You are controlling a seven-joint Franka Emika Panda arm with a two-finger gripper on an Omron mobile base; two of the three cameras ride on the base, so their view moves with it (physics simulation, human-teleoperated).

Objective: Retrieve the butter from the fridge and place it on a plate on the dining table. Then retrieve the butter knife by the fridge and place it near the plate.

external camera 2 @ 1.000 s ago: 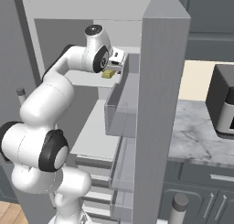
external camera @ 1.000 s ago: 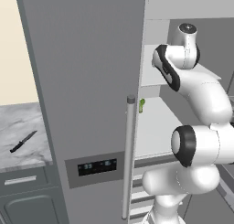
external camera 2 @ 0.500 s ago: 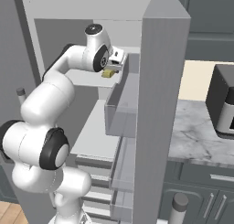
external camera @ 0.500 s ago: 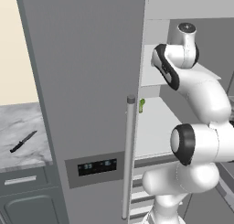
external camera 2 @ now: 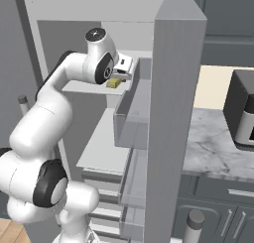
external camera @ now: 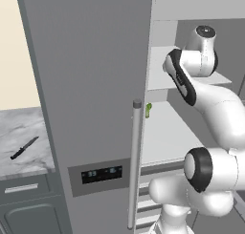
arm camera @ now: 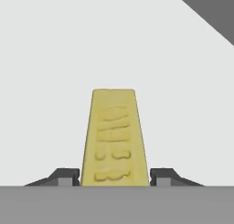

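On the fridge [external camera 2: 178, 113] shelf: my hand [arm camera: 115, 181] closed against both sides of the butter [arm camera: 114, 141].
Counter [external camera: 21, 132]: butter knife [external camera: 24, 148] lying flat.

Inventory count of items in view.
One fridge [external camera: 95, 85], with one long bar handle [external camera: 135, 164] and one dark dispenser panel [external camera: 101, 173] on its closed door. One butter stick [arm camera: 114, 138] between two dark fingertips [arm camera: 64, 176] of one hand [arm camera: 115, 177]. One black butter knife [external camera: 24, 148] on one marble counter [external camera: 19, 132]. One small green item [external camera: 149, 110] on a fridge shelf. One dark appliance [external camera 2: 243, 110] on the counter to the right. Two shelves counted inside the open compartment.
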